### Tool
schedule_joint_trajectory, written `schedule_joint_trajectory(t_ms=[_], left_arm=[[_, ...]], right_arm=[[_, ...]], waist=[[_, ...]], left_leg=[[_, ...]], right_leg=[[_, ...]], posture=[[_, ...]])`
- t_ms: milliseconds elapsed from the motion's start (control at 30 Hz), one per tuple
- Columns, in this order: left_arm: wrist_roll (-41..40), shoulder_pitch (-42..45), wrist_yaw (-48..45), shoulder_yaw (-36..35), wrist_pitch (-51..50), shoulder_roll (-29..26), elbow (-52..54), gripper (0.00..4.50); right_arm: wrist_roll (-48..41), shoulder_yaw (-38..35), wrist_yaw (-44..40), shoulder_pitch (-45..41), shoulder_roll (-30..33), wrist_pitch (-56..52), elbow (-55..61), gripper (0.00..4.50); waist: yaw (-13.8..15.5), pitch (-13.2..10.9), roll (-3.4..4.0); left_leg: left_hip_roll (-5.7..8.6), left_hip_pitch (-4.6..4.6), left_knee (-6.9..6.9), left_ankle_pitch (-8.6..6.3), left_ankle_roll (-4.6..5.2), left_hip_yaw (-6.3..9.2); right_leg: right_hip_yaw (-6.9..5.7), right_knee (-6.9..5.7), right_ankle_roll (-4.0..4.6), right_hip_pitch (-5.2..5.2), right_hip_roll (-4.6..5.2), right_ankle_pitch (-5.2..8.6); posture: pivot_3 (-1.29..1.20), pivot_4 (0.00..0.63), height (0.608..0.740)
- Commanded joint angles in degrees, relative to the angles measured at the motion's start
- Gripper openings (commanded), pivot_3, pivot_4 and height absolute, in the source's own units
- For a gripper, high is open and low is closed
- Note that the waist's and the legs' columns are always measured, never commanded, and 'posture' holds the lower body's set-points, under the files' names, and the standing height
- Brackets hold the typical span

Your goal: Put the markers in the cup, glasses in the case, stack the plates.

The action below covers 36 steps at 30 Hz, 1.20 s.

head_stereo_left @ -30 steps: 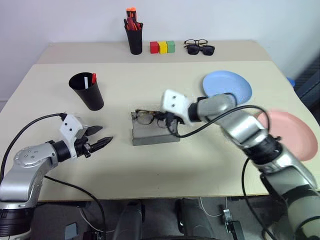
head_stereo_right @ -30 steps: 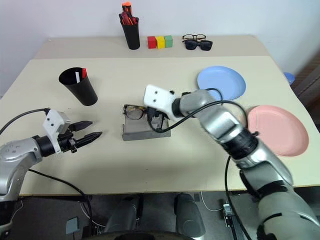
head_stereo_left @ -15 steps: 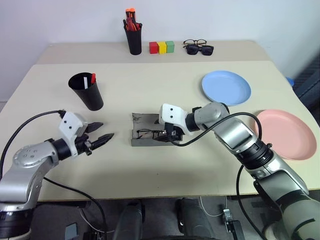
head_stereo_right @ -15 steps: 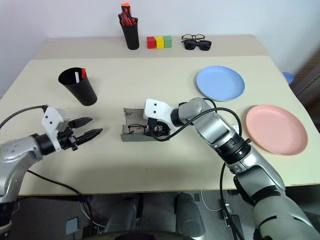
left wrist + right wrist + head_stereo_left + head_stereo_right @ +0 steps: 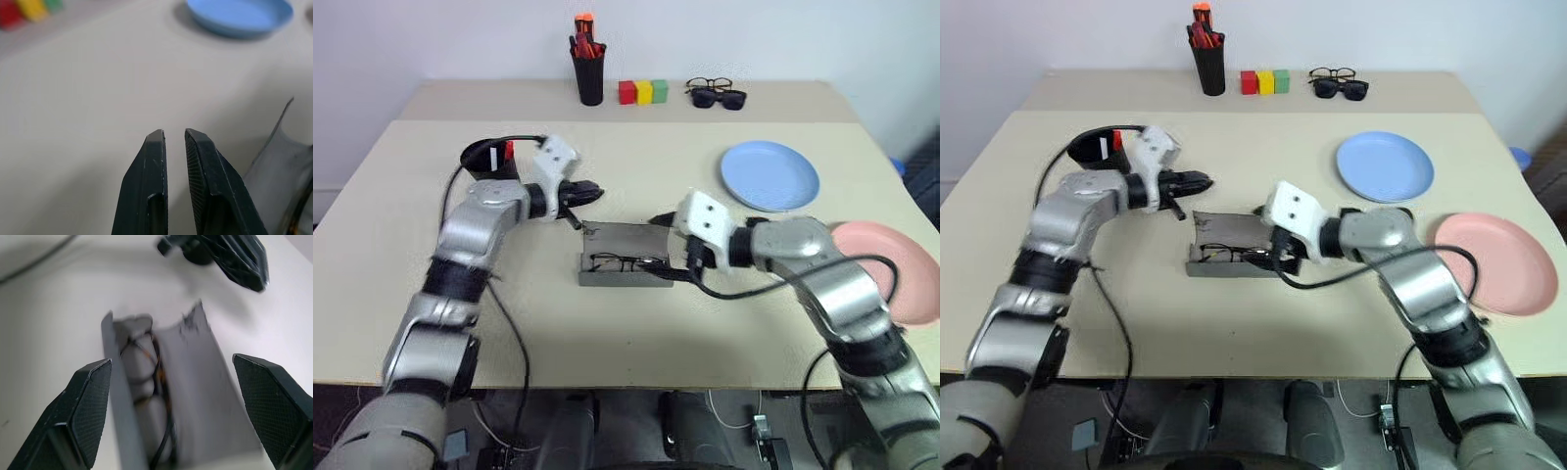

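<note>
case [image 5: 625, 255] sits open near the table's [image 5: 607, 333] front-centre, grey, lid flap folded back toward the far side. glasses [image 5: 625, 262] lie inside the tray, along the near wall, folded, black wire frame; right wrist view confirms them in the trough [image 5: 149, 401].

r gripper [image 5: 668, 242] is just beside the case's right end, fingers spread wide apart w/ nothing between them; in the wrist view both pads [image 5: 90, 404] frame the case from either side w/o touching it.

l gripper [image 5: 587, 193] hovers just past the case's far-left corner, pointing toward table centre. its two fingers [image 5: 154, 166] are nearly together, only a thin slit left, nothing pinched. we see the lid's edge [image 5: 281, 147] close by in the l wrist view; contact we cannot tell.

pink plate [image 5: 886, 269] at the right edge, partly behind the r forearm. blue plate [image 5: 770, 175] further back on the right, well apart from the pink one, so not stacked.

cup [image 5: 487, 159] on the left, behind the l arm, partly hidden. both markers stand in it: red marker [image 5: 509, 150] and white marker [image 5: 494, 157] poke above the rim.

far strip of table: black pen holder [image 5: 590, 80] w/ orange-red pens, then red, yellow, green blocks [image 5: 643, 92] in a row, then sunglasses [image 5: 720, 97] w/ a 2nd pair of clear specs [image 5: 707, 84] touching just behind.
</note>
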<state>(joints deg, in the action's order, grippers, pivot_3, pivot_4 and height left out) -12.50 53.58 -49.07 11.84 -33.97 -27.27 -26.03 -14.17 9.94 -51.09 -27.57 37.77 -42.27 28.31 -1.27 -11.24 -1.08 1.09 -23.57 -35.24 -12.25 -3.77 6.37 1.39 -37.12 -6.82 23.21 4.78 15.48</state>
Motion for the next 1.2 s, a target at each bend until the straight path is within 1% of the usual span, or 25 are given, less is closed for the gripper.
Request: schedule_joint_trajectory(t_ms=[33, 133, 200, 333, 467, 567, 667, 767, 800, 867, 967, 1033, 1067, 1100, 1133, 1167, 1200], left_arm=[[2.24, 4.9, -6.54, 3.07, -2.53, 0.5, -7.74, 0.61], [4.28, 6.17, -12.48, 6.01, -1.57, -0.34, -10.1, 0.61], [4.04, 5.38, -16.05, 6.21, -0.73, -1.29, -8.27, 0.61], [2.29, 1.08, -22.46, 5.69, -0.49, -5.08, 2.1, 0.61], [-0.11, -4.85, -23.92, 3.87, -3.65, -9.52, 14.62, 0.61], [-2.63, -9.48, -24.47, 2.81, -7.62, -12.55, 23.55, 0.61], [-1.65, -16.31, -23.34, 4.21, -7.86, -16.21, 31.4, 0.61], [-1.31, -20.07, -21.73, 4.35, -7.4, -17.42, 34.69, 0.61], [-2.31, -21.31, -20.12, 2.45, -6.78, -16.38, 35.51, 0.61], [-6.29, -22.55, -15.28, -3.89, -8.81, -12.45, 36.28, 0.61], [-9.42, -25.19, -9.54, -11.68, -6.22, -7.95, 37.84, 0.61], [-11.08, -27.73, -7.56, -15.12, -2.32, -5.77, 40.9, 0.61], [-11.67, -29.27, -7.03, -16.03, -1.39, -5.52, 43.06, 0.61], [-12.45, -30.41, -6.72, -16.49, -1.53, -5.52, 44.87, 0.56], [-13.62, -31.29, -6.48, -16.89, -2.09, -5.4, 46.33, 0.56], [-14.99, -32.04, -6.17, -17.28, -2.67, -5.21, 47.64, 0.56], [-16.07, -32.6, -5.51, -17.61, -3.15, -4.92, 48.71, 0.56]], right_arm=[[-2.5, -7.01, 2.95, 4.61, 1.84, -3.34, 6.98, 4.0], [-3.47, -10.37, 5.17, 8.48, 2.94, -5.76, 9.57, 4.0], [-3.62, -11.37, 6.58, 9.62, 3.14, -6.46, 10.04, 4.0], [-3.48, -12.04, 9.2, 10.0, 2.86, -6.55, 8.72, 4.0], [-2.31, -11.22, 11.1, 8.72, 2.87, -5.87, 5.27, 4.0], [0.97, -9.35, 13.63, 5.84, 3.08, -4.25, -0.87, 4.0], [8.1, -5.27, 19.31, -1.13, 1.84, -1.59, -15.08, 4.0], [13.88, -1.55, 22.5, -5.95, 1.39, 2.79, -26.4, 4.0], [16.85, 0.34, 24.29, -8.5, 1.09, 5.31, -32.46, 4.0], [22.55, 4.45, 26.73, -13.32, 0.73, 12.43, -43.63, 4.0], [25.67, 6.92, 27.72, -18.39, -1.08, 20.1, -55.84, 4.0], [26.93, 7.09, 28.69, -20.73, -2.38, 23.86, -62.36, 4.0], [27.8, 7.27, 29.41, -21.66, -2.76, 25.39, -65.09, 4.0], [28.54, 7.44, 29.64, -22.32, -2.97, 26.69, -67.11, 3.48], [29.08, 7.5, 29.54, -22.72, -3.09, 27.92, -68.65, 3.16], [29.41, 7.36, 29.53, -22.95, -3.2, 28.85, -69.64, 2.75], [29.62, 7.14, 29.49, -23.04, -3.23, 29.56, -70.21, 2.16]], waist=[[-0.59, -0.01, 0.02], [-1.42, -0.02, 0.02], [-1.52, -0.02, 0.02], [-1.29, -0.02, 0.03], [-1.11, -0.02, 0.03], [-1.22, -0.02, 0.03], [-1.53, -0.02, 0.05], [-1.24, 0.0, 0.07], [-1.12, 0.0, 0.09], [-1.23, 0.0, 0.12], [-1.26, -0.05, 0.07], [-1.41, -0.05, 0.07], [-1.54, -0.05, 0.07], [-1.51, -0.05, 0.08], [-1.35, -0.04, 0.08], [-1.22, -0.04, 0.08], [-1.05, -0.04, 0.08]], left_leg=[[0.0, 0.0, 0.02, 0.0, 0.01, 0.0], [-0.03, 0.01, 0.05, 0.0, 0.01, 0.07], [-0.04, 0.03, 0.03, 0.0, 0.01, 0.04], [-0.05, 0.04, 0.03, 0.0, 0.01, 0.05], [-0.05, 0.03, 0.02, 0.0, 0.01, 0.05], [-0.05, 0.03, 0.0, 0.0, 0.0, 0.04], [-0.05, 0.06, 0.01, 0.0, 0.0, 0.03], [-0.07, 0.13, 0.02, 0.0, 0.0, -0.05], [-0.07, 0.13, 0.03, 0.0, 0.0, -0.05], [-0.06, 0.15, 0.04, 0.0, 0.0, -0.07], [-0.05, 0.09, 0.02, 0.01, 0.0, -0.08], [-0.06, 0.08, 0.05, 0.01, -0.01, -0.06], [-0.08, 0.09, 0.04, 0.02, -0.01, -0.06], [-0.08, 0.09, 0.04, 0.02, -0.02, -0.08], [-0.07, 0.09, 0.04, 0.02, -0.03, -0.08], [-0.07, 0.09, 0.05, 0.02, -0.03, -0.08], [-0.06, 0.1, 0.04, 0.03, -0.03, -0.08]], right_leg=[[0.0, -0.06, 0.01, 0.03, -0.01, 0.01], [-0.01, -0.09, 0.02, 0.04, -0.05, 0.02], [0.02, -0.12, 0.02, 0.04, -0.05, 0.02], [0.03, -0.13, 0.03, 0.03, -0.03, 0.02], [0.04, -0.12, 0.03, 0.01, -0.02, 0.02], [0.05, -0.12, 0.03, 0.0, 0.0, 0.01], [0.05, -0.13, 0.04, -0.01, 0.0, 0.01], [0.12, -0.12, 0.05, -0.02, -0.02, 0.01], [0.11, -0.12, 0.06, -0.03, -0.02, 0.01], [0.12, -0.11, 0.05, -0.04, -0.01, 0.01], [0.11, -0.11, 0.05, 0.01, 0.01, 0.01], [0.11, -0.14, 0.05, 0.04, 0.0, 0.0], [0.11, -0.13, 0.06, 0.05, -0.01, 0.0], [0.12, -0.12, 0.06, 0.05, -0.01, 0.0], [0.13, -0.11, 0.06, 0.03, 0.01, 0.0], [0.12, -0.11, 0.06, 0.02, 0.01, 0.0], [0.12, -0.1, 0.06, 0.0, 0.02, 0.0]], posture=[[0.0, 0.15, 0.74], [0.0, 0.15, 0.74], [0.0, 0.15, 0.74], [0.0, 0.15, 0.74], [0.0, 0.15, 0.74], [0.0, 0.15, 0.74], [0.0, 0.15, 0.74], [0.0, 0.15, 0.74], [0.0, 0.15, 0.74], [0.0, 0.15, 0.74], [0.0, 0.15, 0.74], [0.0, 0.15, 0.74], [0.0, 0.15, 0.74], [0.0, 0.15, 0.74], [0.0, 0.15, 0.74], [0.0, 0.15, 0.74], [0.0, 0.15, 0.74]])
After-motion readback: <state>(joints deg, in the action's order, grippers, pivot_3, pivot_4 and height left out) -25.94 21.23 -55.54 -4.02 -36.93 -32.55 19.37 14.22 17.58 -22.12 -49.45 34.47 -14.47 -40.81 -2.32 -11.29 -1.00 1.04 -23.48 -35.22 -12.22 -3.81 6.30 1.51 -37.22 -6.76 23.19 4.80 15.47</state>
